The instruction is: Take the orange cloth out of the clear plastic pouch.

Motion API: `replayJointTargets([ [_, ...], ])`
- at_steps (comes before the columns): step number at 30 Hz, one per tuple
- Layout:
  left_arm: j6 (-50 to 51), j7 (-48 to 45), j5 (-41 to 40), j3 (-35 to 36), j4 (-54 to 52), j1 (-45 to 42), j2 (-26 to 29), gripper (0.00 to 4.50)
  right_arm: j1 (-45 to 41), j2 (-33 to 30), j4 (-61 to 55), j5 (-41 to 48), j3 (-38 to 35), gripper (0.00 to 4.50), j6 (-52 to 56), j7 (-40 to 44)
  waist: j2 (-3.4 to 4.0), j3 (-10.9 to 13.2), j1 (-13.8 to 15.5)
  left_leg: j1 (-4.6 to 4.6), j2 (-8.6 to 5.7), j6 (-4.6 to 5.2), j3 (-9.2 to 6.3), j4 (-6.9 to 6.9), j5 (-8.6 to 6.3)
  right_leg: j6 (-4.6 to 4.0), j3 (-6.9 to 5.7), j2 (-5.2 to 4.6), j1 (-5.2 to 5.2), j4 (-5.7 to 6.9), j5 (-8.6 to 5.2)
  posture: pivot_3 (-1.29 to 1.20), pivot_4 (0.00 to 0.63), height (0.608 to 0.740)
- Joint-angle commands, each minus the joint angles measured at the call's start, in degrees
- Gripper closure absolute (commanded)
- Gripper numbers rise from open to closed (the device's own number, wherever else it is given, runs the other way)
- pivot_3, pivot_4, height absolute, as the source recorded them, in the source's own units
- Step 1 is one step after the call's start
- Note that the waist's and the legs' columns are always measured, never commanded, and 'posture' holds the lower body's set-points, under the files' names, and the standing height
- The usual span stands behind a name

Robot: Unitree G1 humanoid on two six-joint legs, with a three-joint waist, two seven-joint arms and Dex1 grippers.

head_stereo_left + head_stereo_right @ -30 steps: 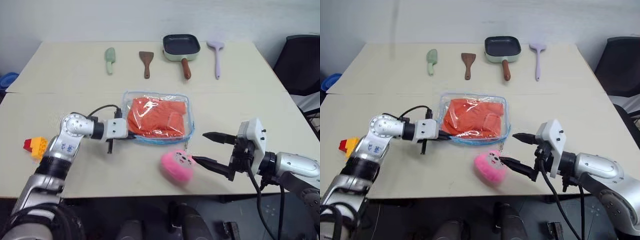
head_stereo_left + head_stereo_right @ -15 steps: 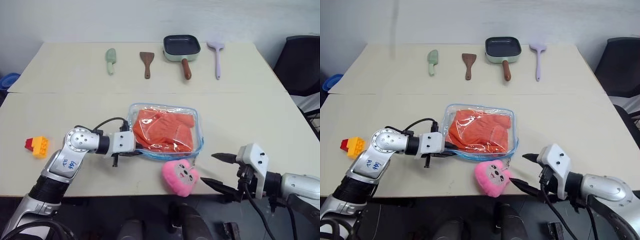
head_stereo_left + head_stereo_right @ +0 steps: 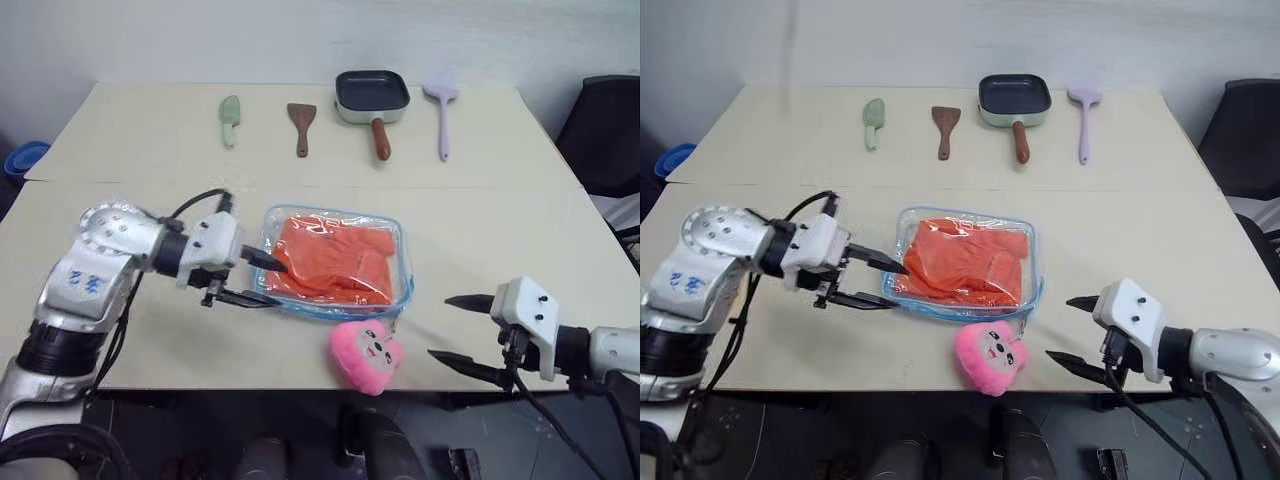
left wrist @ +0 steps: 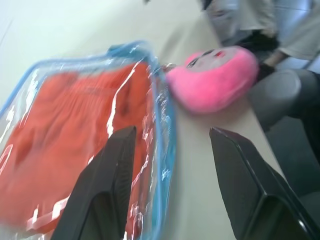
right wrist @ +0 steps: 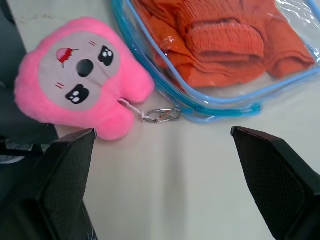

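Your clear plastic pouch [image 3: 338,262] lies flat mid-tabletop [image 3: 500,210], orange cloth [image 3: 330,260] inside it, pink plush charm [image 3: 365,355] at its near edge. Left gripper [image 3: 268,282]: jaws partly open at the pouch's left edge, gripping nothing. Right gripper [image 3: 458,330]: jaws wide open, empty, well right of the charm.

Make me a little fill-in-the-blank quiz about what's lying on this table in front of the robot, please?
1. The orange cloth lies inside the clear plastic ____.
2. The plush charm clipped to the clear plastic pouch is coloured ____.
3. At the far edge of the table, the pan lies between a brown spatula and a ____ one.

Missing words: pouch; pink; purple
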Motion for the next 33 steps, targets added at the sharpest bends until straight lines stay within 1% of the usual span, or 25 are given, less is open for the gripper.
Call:
replayJointTargets([
  [1,-10.3,-2.7,6.0,-8.4,5.2,-4.0,-6.7,2.03,-1.8,-1.8,0.5,0.2,-1.7,0.00,-0.3,1.8,-0.01,0.0,0.0,0.00,-0.04,0.00,0.02,0.01,0.00,0.01,0.01,0.00,0.01,-0.02,0.01,0.00,0.150,0.740],
  [6,-30.2,-1.7,15.0,-15.6,16.1,-5.8,-12.8,2.03,-4.4,-1.9,-0.4,0.6,-0.2,0.00,1.2,0.8,-0.01,0.0,-0.6,0.04,-0.04,-0.04,0.02,-0.01,0.00,-0.07,0.07,0.09,-0.04,-0.02,0.02,0.00,0.150,0.740],
  [9,-33.2,-1.2,16.1,-17.0,18.5,-5.8,-14.8,2.03,-5.0,-1.2,-1.8,1.3,-0.1,0.00,2.4,-0.3,-0.01,0.0,-0.3,0.06,0.03,-0.08,0.00,0.01,0.02,-0.11,0.06,0.08,-0.05,0.03,0.03,0.00,0.150,0.740],
  [14,-35.6,-0.1,17.4,-17.7,20.5,-5.2,-16.2,2.03,-4.8,0.1,-3.9,2.8,-0.9,0.00,4.5,-2.7,-0.01,0.0,-0.1,0.02,0.09,-0.04,-0.08,0.02,0.02,-0.07,0.06,-0.02,-0.04,0.02,0.06,0.00,0.150,0.740],
  [17,-35.3,0.4,17.3,-17.4,20.9,-4.9,-16.8,2.59,-4.7,0.1,-4.1,2.3,-0.4,0.00,4.6,-3.2,-0.01,0.0,0.0,-0.01,0.07,0.06,-0.10,0.02,0.01,-0.01,0.04,-0.08,-0.02,-0.04,0.09,0.00,0.150,0.740],
  [20,-35.2,0.4,17.0,-17.3,20.7,-4.6,-16.8,3.45,-5.5,-0.4,-3.1,-0.7,1.9,0.00,2.7,-3.3,-0.01,0.0,-0.1,0.00,0.07,0.09,-0.08,0.02,-0.01,0.01,0.05,-0.08,-0.01,-0.06,0.10,0.00,0.150,0.740],
  [21,-35.0,0.4,16.8,-17.1,20.4,-4.5,-16.7,3.78,-6.4,-0.3,-2.4,-1.8,3.0,0.00,2.0,-3.5,-0.01,0.0,-0.1,0.00,0.07,0.10,-0.09,0.02,-0.01,0.01,0.05,-0.07,-0.01,-0.06,0.10,0.00,0.150,0.740],
  [24,-33.7,0.1,16.2,-16.6,19.0,-4.0,-15.6,4.48,-11.4,0.0,2.0,-7.7,9.1,0.00,-2.0,-4.2,-0.01,0.0,-0.4,0.02,0.06,0.10,-0.08,0.02,-0.01,0.01,0.05,-0.06,0.00,-0.06,0.10,0.00,0.150,0.740],
  [25,-33.7,1.1,17.2,-16.3,18.8,-4.0,-15.3,4.48,-13.5,0.1,4.0,-10.1,12.0,0.00,-4.0,-3.9,-0.01,0.0,-0.4,0.05,0.06,0.11,-0.03,0.03,-0.01,0.01,0.07,-0.06,-0.01,-0.04,0.10,0.00,0.150,0.740],
  [28,-33.6,3.0,18.8,-15.9,18.7,-4.1,-14.9,4.48,-17.7,1.2,8.3,-14.4,17.4,0.00,-8.1,-2.9,-0.01,0.0,-0.3,0.02,0.05,0.11,-0.05,0.01,-0.01,0.00,0.07,-0.01,-0.02,-0.05,0.10,0.00,0.150,0.740],
  [32,-32.3,4.0,18.7,-15.5,17.5,-3.8,-14.0,4.48,-23.2,3.9,16.7,-21.5,24.7,0.00,-16.5,-0.8,-0.01,0.0,-0.3,0.01,0.05,0.10,-0.03,0.02,0.00,-0.01,0.05,-0.02,-0.03,-0.05,0.09,0.00,0.150,0.740],
  [33,-31.6,4.3,18.6,-15.3,17.0,-3.6,-13.7,4.50,-24.0,4.5,18.5,-22.3,25.5,0.38,-18.3,-0.2,-0.01,0.0,-0.3,0.00,0.06,0.11,-0.03,0.04,0.00,-0.01,0.04,-0.03,-0.03,-0.04,0.09,0.00,0.150,0.740],
])
